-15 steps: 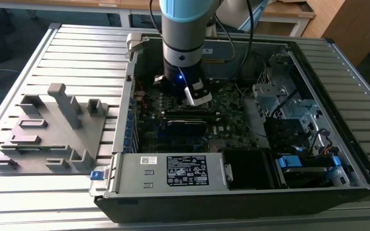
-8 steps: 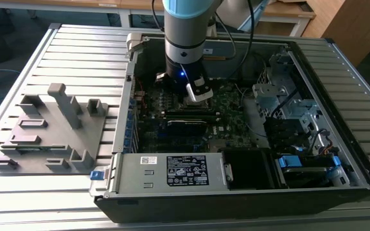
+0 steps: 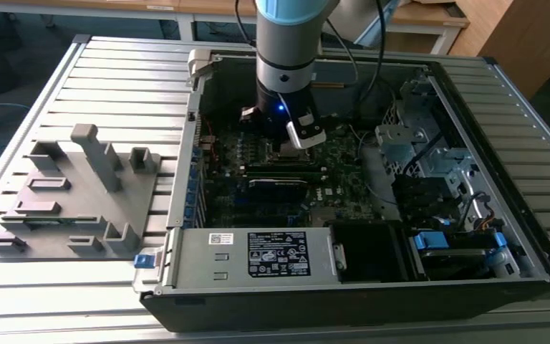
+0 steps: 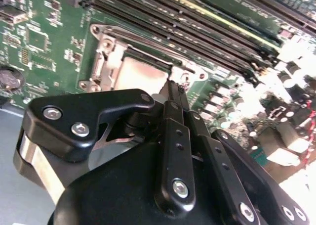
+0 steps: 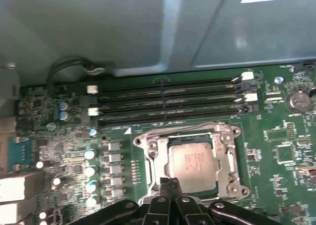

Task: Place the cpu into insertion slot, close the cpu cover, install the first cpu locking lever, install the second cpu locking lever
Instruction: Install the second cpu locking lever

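Gripper (image 5: 170, 183) fingers are pressed together, holding nothing, their tips at the rim of the cover (image 5: 226, 156). In the first wrist view the cpu (image 5: 191, 166) already lies in the slot (image 5: 153, 158) with the silver cover frame flat around it. Risk, as I judge it: the closed tips could slide off the thin rim and scrape the chip or the green board (image 5: 281, 151).
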